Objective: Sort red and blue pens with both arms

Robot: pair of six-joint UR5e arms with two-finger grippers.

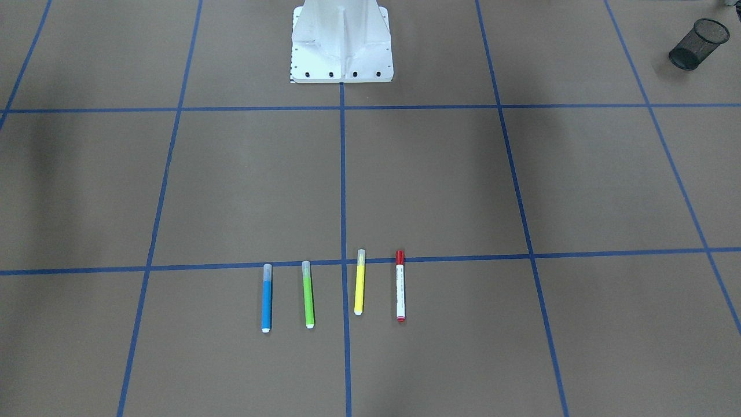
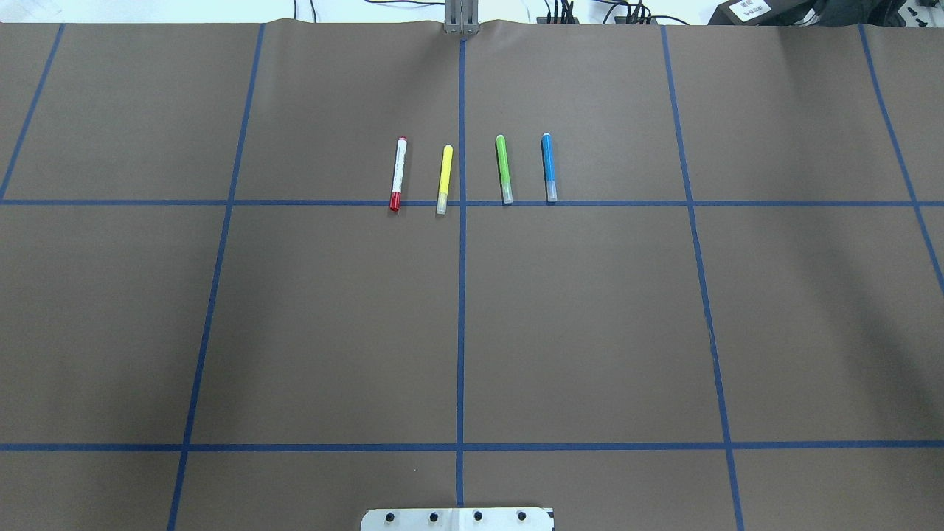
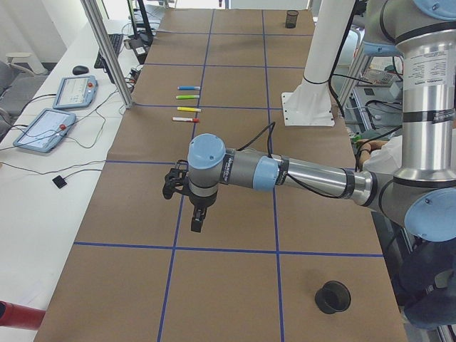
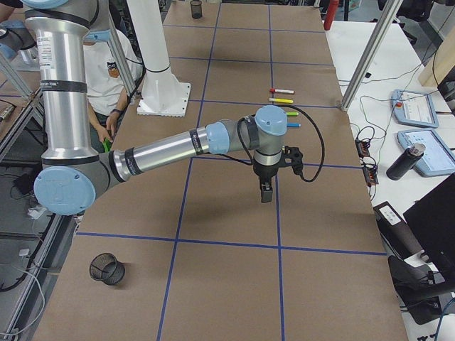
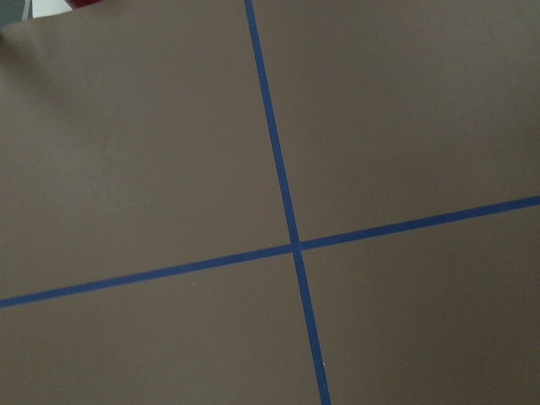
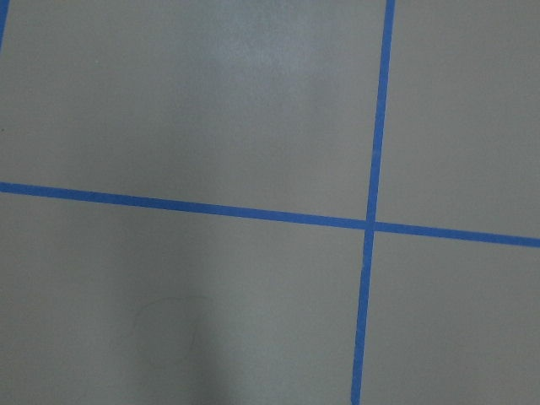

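- The left arm's black two-finger gripper (image 3: 196, 222) hangs over the brown paper-covered table (image 2: 332, 317), well apart from the pens; I cannot tell how its jaws stand.
- The white-barrelled marker with red cap (image 2: 398, 173) lies at the row's left end, its cap on a blue tape line.
- The slim yellow marker (image 2: 445, 179) and the slim green marker (image 2: 504, 169) lie beside it, untouching.
- The blue-barrelled marker with clear cap (image 2: 549, 167) ends the row.
- The right arm's black two-finger gripper (image 4: 266, 193) hangs above the table; its jaws cannot be judged either.
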